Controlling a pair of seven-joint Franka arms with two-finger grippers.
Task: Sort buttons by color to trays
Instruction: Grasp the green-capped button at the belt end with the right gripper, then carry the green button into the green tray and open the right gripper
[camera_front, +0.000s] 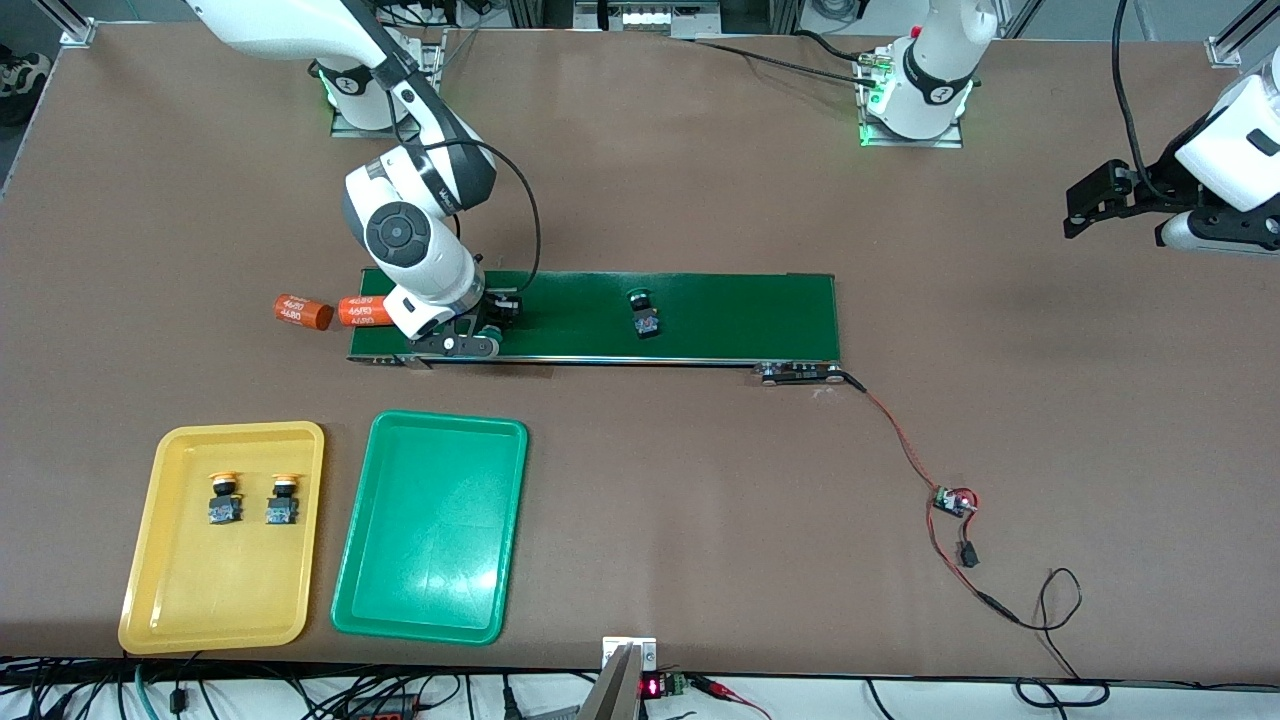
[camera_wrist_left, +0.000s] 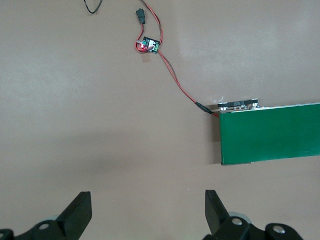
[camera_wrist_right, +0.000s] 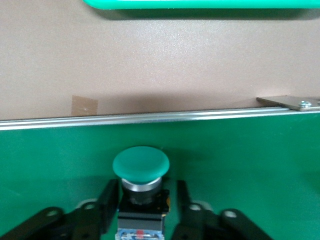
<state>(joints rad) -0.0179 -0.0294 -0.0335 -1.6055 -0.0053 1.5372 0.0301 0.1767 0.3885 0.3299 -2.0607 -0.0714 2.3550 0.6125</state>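
Both yellow-capped push-button switches (camera_front: 253, 500) lie in the yellow plastic tray (camera_front: 160, 590); the green plastic tray (camera_front: 350, 600) holds nothing. The right gripper (camera_wrist_right: 141, 212), at the dark-green conveyor belt's (camera_front: 740, 315) right-arm end, closes its fingers (camera_wrist_right: 106, 205) around one green-capped push-button switch (camera_wrist_right: 140, 167). The second green-capped switch (camera_front: 643, 312) waits mid-belt. The left gripper (camera_wrist_left: 147, 212) waits open over bare table (idle).

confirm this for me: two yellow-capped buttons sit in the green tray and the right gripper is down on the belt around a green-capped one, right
Not quite. The two yellow-capped buttons sit in the yellow tray, not the green tray, which holds nothing, as the front view shows. The rest stands: the right gripper is down on the belt with its fingers on either side of a green-capped button, seen in the right wrist view.
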